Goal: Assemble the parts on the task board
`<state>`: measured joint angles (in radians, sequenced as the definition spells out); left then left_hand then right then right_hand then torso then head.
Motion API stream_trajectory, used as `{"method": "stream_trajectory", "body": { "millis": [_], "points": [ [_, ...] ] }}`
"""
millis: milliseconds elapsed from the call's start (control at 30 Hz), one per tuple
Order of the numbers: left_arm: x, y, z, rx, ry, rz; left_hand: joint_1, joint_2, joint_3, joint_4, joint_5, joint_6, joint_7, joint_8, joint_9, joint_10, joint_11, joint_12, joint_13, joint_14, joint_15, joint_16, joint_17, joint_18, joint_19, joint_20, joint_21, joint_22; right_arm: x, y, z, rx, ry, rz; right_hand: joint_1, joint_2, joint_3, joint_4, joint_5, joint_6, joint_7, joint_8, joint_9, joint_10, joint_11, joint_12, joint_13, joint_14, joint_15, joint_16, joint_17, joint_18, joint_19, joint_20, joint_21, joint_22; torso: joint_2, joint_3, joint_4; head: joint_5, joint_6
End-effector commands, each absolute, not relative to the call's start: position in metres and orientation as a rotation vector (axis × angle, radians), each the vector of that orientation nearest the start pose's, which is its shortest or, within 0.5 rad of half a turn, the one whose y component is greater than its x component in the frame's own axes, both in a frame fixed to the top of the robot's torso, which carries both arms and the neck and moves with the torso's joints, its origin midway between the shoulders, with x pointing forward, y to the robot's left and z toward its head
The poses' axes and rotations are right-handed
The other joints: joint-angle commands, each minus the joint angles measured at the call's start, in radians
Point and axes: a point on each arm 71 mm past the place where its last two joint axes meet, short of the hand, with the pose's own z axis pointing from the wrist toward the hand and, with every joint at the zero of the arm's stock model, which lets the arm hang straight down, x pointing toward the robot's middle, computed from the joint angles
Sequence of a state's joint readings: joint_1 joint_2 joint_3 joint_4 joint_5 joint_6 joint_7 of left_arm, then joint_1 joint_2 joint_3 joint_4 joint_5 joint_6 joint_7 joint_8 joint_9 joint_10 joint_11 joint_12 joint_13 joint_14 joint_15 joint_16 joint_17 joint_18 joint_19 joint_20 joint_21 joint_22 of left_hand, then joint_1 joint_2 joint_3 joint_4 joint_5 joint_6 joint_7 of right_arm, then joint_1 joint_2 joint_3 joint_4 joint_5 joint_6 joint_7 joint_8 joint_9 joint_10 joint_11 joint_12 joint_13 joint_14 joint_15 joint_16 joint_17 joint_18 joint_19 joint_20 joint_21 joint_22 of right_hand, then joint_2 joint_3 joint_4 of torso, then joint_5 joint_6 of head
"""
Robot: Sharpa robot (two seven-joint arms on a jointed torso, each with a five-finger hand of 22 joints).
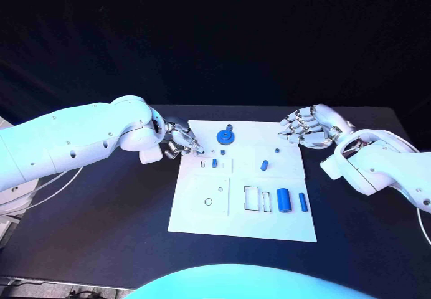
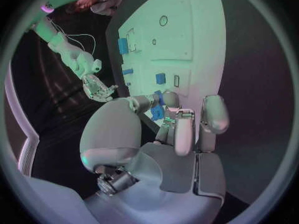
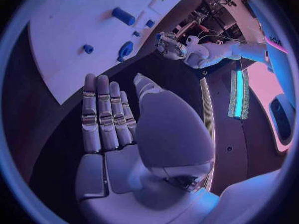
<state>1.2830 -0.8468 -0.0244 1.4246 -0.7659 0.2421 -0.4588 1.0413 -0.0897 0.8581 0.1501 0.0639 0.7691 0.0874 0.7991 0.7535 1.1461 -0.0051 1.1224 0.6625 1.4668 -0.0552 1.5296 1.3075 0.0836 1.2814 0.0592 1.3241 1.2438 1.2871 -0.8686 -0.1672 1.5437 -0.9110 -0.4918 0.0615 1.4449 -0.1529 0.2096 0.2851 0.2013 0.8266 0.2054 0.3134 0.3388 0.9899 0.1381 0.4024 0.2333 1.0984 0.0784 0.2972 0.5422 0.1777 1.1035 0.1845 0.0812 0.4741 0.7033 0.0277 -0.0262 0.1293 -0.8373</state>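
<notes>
Blue parts (image 1: 284,200): about eight, one board (image 1: 207,218)

Setting: robotics lab or test cell, staged rather than domestic. A black table (image 1: 108,212) sits against a plain dark backdrop. The white task board (image 1: 247,218) lies centred on it, with cut-out slots and small blue parts (image 1: 284,200). Loose cables (image 1: 40,187) trail off the table's edge beside the white arm. The right wrist view shows what may be an equipment rack (image 3: 209,5) with wiring and a lit strip (image 3: 237,92); distortion prevents certainty.
</notes>
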Motion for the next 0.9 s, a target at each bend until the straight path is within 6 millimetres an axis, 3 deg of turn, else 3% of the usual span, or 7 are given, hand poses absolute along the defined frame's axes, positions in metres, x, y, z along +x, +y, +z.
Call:
{"method": "stream_trajectory", "body": {
  "millis": [33, 400, 600, 633, 667, 767, 900],
  "points": [
    [0.498, 0.23, -0.192, -0.382, 2.524, -0.738, -0.013, 0.005, 0.199, -0.205, 0.003, 0.022, -0.016, -0.005, 0.0, 0.008, 0.002, 0.006, 0.002, 0.07, -0.001, 0.004, 0.186, 0.009, 0.006, -0.003, 0.006, 0.002, 0.483, -0.212, -0.179, 0.274, 1.627, 0.935, 0.007, -0.011, 0.008, -0.001, 0.009, -0.006, 0.0, 0.003, -0.002, -0.004, 0.001, -0.004, -0.005, -0.001, 0.007, -0.007, -0.002, 0.004, 0.001, 0.006, -0.005, -0.004, 0.0, -0.0003, -0.0007, 0.0, 0.0],
    [0.516, 0.223, -0.185, -0.254, 2.582, -0.622, -0.13, 0.041, 0.257, -0.292, 0.02, 0.044, -0.019, -0.012, 0.048, 0.035, 0.0, 0.015, 0.019, 0.085, -0.002, 0.021, 0.218, 0.003, 0.025, -0.005, 0.032, 0.032, 0.483, -0.21, -0.18, 0.27, 1.631, 0.937, 0.026, -0.022, 0.026, -0.006, 0.021, -0.007, 0.0, 0.004, -0.004, -0.002, 0.001, -0.005, -0.022, 0.003, 0.006, -0.021, -0.008, 0.004, 0.004, 0.006, -0.008, -0.018, 0.0, -0.0011, 0.0009, 0.003, 0.0],
    [0.522, 0.218, -0.184, -0.168, 2.541, -0.483, -0.18, 0.045, 0.27, -0.335, 0.101, 0.077, -0.027, -0.029, 0.066, 0.072, -0.008, 0.033, 0.054, 0.099, -0.009, 0.036, 0.252, -0.004, 0.052, -0.013, 0.058, 0.063, 0.483, -0.209, -0.18, 0.268, 1.633, 0.937, 0.037, -0.027, 0.038, -0.008, 0.028, -0.007, 0.0, 0.004, -0.006, 0.0, 0.001, -0.006, -0.031, 0.005, 0.006, -0.028, -0.011, 0.004, 0.004, 0.005, -0.009, -0.024, -0.001, -0.0006, 0.0017, 0.005, -0.001],
    [0.523, 0.217, -0.184, -0.158, 2.527, -0.46, -0.19, 0.046, 0.27, -0.342, 0.122, 0.085, -0.029, -0.034, 0.071, 0.078, -0.01, 0.034, 0.057, 0.102, -0.011, 0.039, 0.258, -0.005, 0.056, -0.014, 0.062, 0.067, 0.483, -0.209, -0.18, 0.267, 1.633, 0.937, 0.038, -0.027, 0.04, -0.008, 0.029, -0.007, 0.0, 0.004, -0.006, 0.0, 0.001, -0.006, -0.032, 0.005, 0.006, -0.029, -0.011, 0.004, 0.004, 0.005, -0.009, -0.025, -0.001, -0.0003, 0.0017, 0.006, -0.001],
    [0.523, 0.217, -0.183, -0.149, 2.514, -0.44, -0.205, 0.044, 0.269, -0.351, 0.171, 0.098, -0.033, -0.038, 0.078, 0.096, -0.013, 0.044, 0.075, 0.104, -0.014, 0.041, 0.263, -0.009, 0.069, -0.017, 0.073, 0.081, 0.483, -0.209, -0.18, 0.266, 1.633, 0.937, 0.04, -0.028, 0.043, -0.008, 0.031, -0.007, 0.0, 0.004, -0.006, 0.0, 0.001, -0.006, -0.034, 0.005, 0.006, -0.031, -0.012, 0.004, 0.004, 0.005, -0.009, -0.026, -0.001, -0.0001, 0.0019, 0.006, -0.001],
    [0.524, 0.215, -0.183, -0.133, 2.49, -0.4, -0.226, 0.044, 0.266, -0.365, 0.23, 0.116, -0.038, -0.048, 0.089, 0.115, -0.02, 0.049, 0.089, 0.104, -0.02, 0.041, 0.263, -0.012, 0.079, -0.023, 0.082, 0.09, 0.483, -0.209, -0.18, 0.265, 1.634, 0.937, 0.044, -0.031, 0.048, -0.009, 0.034, -0.007, 0.0, 0.004, -0.007, 0.001, 0.001, -0.006, -0.037, 0.006, 0.006, -0.034, -0.013, 0.004, 0.004, 0.005, -0.01, -0.029, -0.001, -0.0007, 0.0009, 0.009, -0.001],
    [0.523, 0.212, -0.184, -0.12, 2.479, -0.367, -0.239, 0.045, 0.264, -0.376, 0.269, 0.13, -0.042, -0.057, 0.099, 0.131, -0.024, 0.054, 0.102, 0.104, -0.024, 0.041, 0.263, -0.015, 0.092, -0.027, 0.092, 0.103, 0.483, -0.209, -0.18, 0.265, 1.634, 0.937, 0.046, -0.032, 0.051, -0.009, 0.037, -0.007, 0.001, 0.004, -0.007, 0.002, 0.001, -0.007, -0.04, 0.006, 0.006, -0.036, -0.014, 0.004, 0.004, 0.005, -0.01, -0.03, -0.002, -0.0013, 0.0015, 0.01, -0.002]
  ]
}}
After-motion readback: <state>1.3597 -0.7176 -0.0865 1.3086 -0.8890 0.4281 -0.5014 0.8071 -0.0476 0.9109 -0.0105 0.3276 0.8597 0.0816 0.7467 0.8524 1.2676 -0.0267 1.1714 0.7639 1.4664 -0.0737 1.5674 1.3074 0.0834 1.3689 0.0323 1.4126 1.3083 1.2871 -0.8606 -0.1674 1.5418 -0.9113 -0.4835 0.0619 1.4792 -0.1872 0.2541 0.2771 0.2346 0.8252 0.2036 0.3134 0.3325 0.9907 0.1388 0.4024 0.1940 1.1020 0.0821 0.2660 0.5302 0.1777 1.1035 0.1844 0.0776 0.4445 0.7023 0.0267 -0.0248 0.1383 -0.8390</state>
